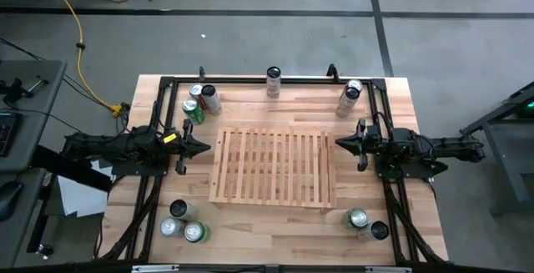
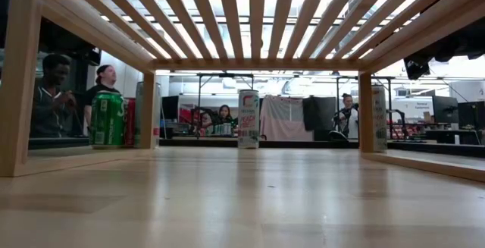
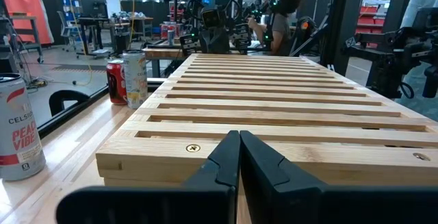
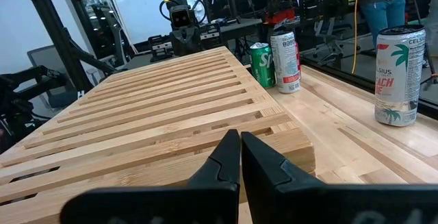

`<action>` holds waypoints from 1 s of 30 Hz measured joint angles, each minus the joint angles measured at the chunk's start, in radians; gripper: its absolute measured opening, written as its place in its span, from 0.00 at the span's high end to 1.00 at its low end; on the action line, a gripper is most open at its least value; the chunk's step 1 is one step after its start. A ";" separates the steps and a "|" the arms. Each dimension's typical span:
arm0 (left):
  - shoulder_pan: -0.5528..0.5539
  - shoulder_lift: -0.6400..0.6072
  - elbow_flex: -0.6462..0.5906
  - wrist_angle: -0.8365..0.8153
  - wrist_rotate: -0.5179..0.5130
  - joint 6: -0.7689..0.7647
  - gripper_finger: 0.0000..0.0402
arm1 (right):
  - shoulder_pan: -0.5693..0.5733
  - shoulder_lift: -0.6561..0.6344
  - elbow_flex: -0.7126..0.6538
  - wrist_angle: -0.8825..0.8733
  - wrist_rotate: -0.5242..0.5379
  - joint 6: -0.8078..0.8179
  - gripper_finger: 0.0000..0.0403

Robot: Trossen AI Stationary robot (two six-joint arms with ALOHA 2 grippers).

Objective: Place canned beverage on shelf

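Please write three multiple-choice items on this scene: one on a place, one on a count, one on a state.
1. Where does the shelf sit?
A. mid-table, between both arms
B. at the table's left edge
C. on the floor

2. How many cans stand on the shelf's slats?
A. three
B. none
C. one

3. How are the left gripper and right gripper?
A. both open
B. only the left open
C. both shut

Answers: 1 A, the high view shows it centred between the arms; 2 B, the slats are bare; 3 C, each wrist view shows fingers pressed together.

Count on table:
1 slatted shelf (image 1: 274,168), 2 arms, 11 cans (image 1: 274,82) standing around it.
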 joint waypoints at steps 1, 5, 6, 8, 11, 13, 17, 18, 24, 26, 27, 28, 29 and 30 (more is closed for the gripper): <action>0.000 0.000 0.000 0.000 0.000 0.000 0.99 | 0.000 0.000 0.000 0.000 0.000 0.000 1.00; 0.000 0.000 0.000 0.000 0.000 0.000 0.99 | 0.000 0.000 0.000 0.000 0.000 0.000 1.00; 0.000 0.000 0.000 0.000 0.000 0.000 0.99 | 0.000 0.000 0.000 0.000 0.000 0.000 1.00; 0.000 0.000 0.000 0.000 0.000 0.000 0.99 | 0.000 0.000 0.000 0.000 0.000 0.000 1.00; 0.000 0.000 0.000 0.000 0.000 0.000 0.99 | 0.000 0.000 0.000 0.000 0.000 0.000 1.00; 0.000 0.000 0.000 0.000 0.000 0.000 0.99 | 0.000 0.000 0.000 0.000 0.000 0.000 1.00; 0.000 0.000 0.000 0.000 0.000 0.000 0.99 | 0.000 0.000 0.000 0.000 0.000 0.000 1.00; 0.000 0.000 0.000 0.000 0.000 0.000 0.99 | 0.000 0.000 0.000 0.000 0.000 0.000 1.00; 0.000 0.000 0.000 0.004 0.000 0.000 0.99 | 0.000 0.000 0.000 0.000 0.000 0.000 1.00; 0.000 0.000 0.000 0.023 0.000 -0.006 0.99 | 0.000 0.000 0.000 0.000 0.000 0.000 1.00; 0.000 0.000 -0.001 0.047 0.000 -0.034 0.99 | 0.000 0.000 0.000 0.000 0.000 0.000 1.00; -0.001 0.001 -0.001 0.085 0.004 -0.086 0.99 | 0.000 0.000 0.000 0.000 0.000 0.000 1.00; -0.002 0.001 -0.001 0.137 0.009 -0.163 0.99 | 0.000 0.000 0.000 0.000 0.000 0.000 1.00; -0.002 0.001 -0.001 0.198 0.012 -0.246 0.99 | 0.000 0.000 0.000 0.000 0.000 0.000 1.00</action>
